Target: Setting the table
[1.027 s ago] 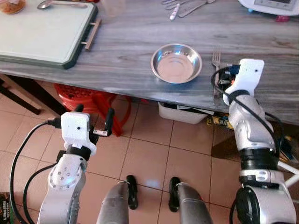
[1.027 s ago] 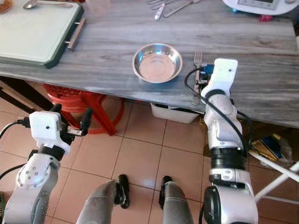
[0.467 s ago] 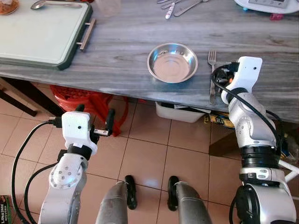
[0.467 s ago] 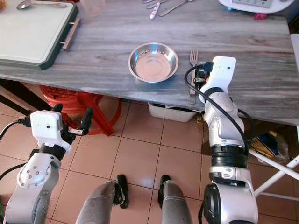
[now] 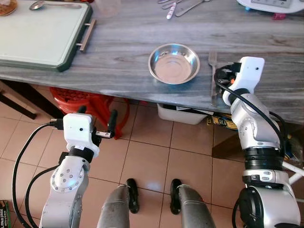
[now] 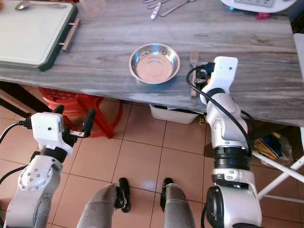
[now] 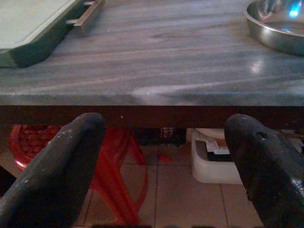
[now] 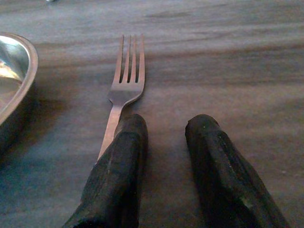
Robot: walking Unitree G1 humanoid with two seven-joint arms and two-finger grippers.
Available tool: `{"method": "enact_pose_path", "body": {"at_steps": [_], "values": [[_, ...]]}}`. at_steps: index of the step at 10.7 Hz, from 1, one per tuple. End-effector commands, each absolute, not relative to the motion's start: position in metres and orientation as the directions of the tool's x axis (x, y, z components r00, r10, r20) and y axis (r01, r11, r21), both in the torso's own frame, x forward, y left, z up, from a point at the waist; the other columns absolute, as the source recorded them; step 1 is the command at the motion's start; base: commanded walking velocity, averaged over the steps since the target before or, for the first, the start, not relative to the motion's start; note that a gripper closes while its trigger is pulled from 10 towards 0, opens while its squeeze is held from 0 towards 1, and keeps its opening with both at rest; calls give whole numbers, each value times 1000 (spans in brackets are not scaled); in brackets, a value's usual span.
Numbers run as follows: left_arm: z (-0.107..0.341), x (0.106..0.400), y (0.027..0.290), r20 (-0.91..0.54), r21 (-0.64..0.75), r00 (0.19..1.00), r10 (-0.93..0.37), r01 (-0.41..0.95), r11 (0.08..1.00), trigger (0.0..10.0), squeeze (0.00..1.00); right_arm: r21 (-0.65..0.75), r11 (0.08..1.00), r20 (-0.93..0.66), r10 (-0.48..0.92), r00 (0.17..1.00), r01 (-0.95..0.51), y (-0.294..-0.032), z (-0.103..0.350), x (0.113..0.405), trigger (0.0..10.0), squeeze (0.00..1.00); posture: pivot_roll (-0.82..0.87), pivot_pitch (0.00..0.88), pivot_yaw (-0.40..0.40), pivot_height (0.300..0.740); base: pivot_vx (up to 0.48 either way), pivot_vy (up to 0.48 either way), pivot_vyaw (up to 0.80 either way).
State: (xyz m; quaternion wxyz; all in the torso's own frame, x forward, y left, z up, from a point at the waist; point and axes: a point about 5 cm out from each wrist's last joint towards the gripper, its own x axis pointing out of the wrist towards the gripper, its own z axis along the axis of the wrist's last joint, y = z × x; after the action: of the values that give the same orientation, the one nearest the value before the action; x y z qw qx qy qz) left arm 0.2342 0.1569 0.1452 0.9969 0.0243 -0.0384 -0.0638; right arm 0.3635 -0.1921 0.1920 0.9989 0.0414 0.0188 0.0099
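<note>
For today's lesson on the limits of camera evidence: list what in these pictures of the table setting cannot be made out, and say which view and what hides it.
- Fork: in the right wrist view its handle runs under one finger of the right end effector; contact cannot be told.
- White appliance: cut off by the left eye view's top edge.
- Cutlery at the table's far side: partly cut off, too small to sort.
- Bowl: cropped in the left wrist view.

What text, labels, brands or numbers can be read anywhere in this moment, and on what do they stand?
None can be read.
White appliance at the table's far edge: a display panel, any marks too small to read.
Packet on the floor under the table: print too blurred to read.
Steel bowl, fork, cutting board: no markings seen.
</note>
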Motion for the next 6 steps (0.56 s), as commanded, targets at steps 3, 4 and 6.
{"method": "enact_pose_path", "body": {"at_steps": [3, 4, 6], "values": [[140, 233, 157, 51, 48, 990, -129, 127, 991, 10000, 0, 109, 992, -103, 77, 992, -66, -180, 176, 364, 10000, 0, 71, 322, 40, 740, 0, 0, 0], [140, 233, 157, 51, 48, 990, -130, 127, 991, 10000, 0, 111, 991, -102, 80, 992, -68, -180, 176, 364, 10000, 0, 70, 321, 40, 740, 0, 0, 0], [140, 233, 156, 51, 48, 990, -132, 129, 990, 10000, 0, 117, 990, -87, 87, 992, -77, -180, 176, 364, 10000, 0, 69, 319, 39, 740, 0, 0, 0]]}}
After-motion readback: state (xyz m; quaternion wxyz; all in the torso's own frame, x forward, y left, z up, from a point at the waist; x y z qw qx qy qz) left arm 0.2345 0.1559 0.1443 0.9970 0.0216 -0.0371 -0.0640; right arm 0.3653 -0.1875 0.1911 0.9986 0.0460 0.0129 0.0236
